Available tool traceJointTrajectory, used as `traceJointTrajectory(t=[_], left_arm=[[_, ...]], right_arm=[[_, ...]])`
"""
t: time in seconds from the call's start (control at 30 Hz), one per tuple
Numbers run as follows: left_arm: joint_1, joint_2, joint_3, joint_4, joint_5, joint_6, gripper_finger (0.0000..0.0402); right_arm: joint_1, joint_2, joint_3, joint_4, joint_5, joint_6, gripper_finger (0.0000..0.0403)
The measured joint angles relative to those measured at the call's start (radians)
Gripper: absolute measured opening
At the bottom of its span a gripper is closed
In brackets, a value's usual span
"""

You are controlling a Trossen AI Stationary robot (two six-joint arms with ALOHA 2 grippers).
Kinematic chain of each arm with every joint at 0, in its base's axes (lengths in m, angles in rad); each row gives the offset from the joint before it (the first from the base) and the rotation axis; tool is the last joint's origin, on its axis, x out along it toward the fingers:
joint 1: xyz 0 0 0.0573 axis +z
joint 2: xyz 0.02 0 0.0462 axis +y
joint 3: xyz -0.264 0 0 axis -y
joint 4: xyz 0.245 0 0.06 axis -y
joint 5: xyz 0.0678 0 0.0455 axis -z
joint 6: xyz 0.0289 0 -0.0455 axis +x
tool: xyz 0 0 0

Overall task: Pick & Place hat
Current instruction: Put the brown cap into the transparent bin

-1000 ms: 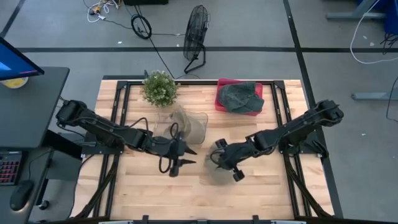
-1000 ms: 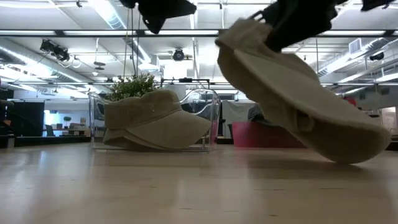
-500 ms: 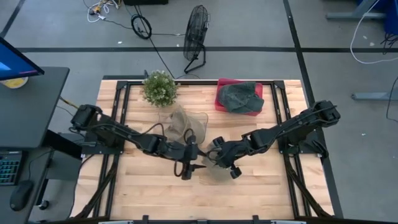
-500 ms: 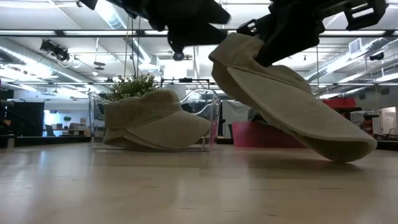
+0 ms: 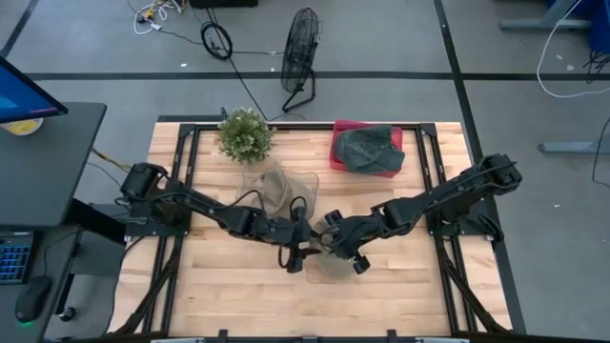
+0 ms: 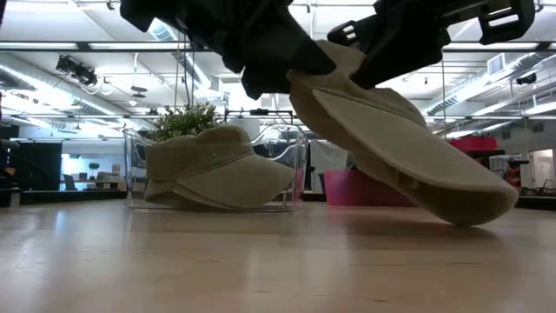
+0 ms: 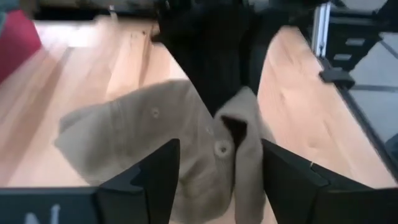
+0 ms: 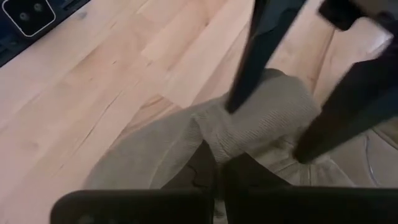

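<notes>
A beige hat (image 5: 331, 261) hangs tilted in my right gripper (image 5: 337, 244), which is shut on it over the table's middle. In the low view the hat (image 6: 408, 143) slopes down, with its brim end (image 6: 482, 209) low by the table. My left gripper (image 5: 303, 255) is open right beside it. In the left wrist view its two fingers (image 7: 163, 174) stand on either side of the hat's raised back part (image 7: 239, 124). More beige hats (image 6: 217, 169) lie in a clear container (image 5: 286, 191). My right gripper pinches a bunched fold of the hat's crown cloth (image 8: 231, 134) between its two fingers, coming slanting from above and from the table's right. The hat hangs below the fingers, tilted with its brim downward. I cannot tell whether the brim end touches the table. My left gripper has its open fingers (image 8: 252, 56) on either side of the same raised crown part (image 8: 273, 112). I cannot tell whether they touch it.
A potted plant (image 5: 245, 133) stands at the far left. A red tray (image 5: 345, 133) with a dark green hat (image 5: 368, 149) is at the far middle. The clear container stands just behind the two grippers. Bare wood lies toward the near edge.
My left gripper has moved toward the table's right edge, up to the hat, and now straddles its raised part. My right gripper has shifted a little toward the left with the hat, which stays tilted with its brim down.
</notes>
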Motion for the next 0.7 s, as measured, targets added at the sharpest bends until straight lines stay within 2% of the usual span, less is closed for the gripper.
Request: traceJointTrajectory(t=[0.4, 0.7], left_arm=[[-0.009, 0.012, 0.000, -0.039, 0.006, -0.040, 0.0165], [-0.006, 0.012, 0.000, -0.087, 0.006, -0.042, 0.0057]], right_arm=[[-0.001, 0.000, 0.000, 0.005, 0.002, -0.003, 0.0011], [-0.001, 0.000, 0.000, 0.004, 0.007, -0.009, 0.0031]])
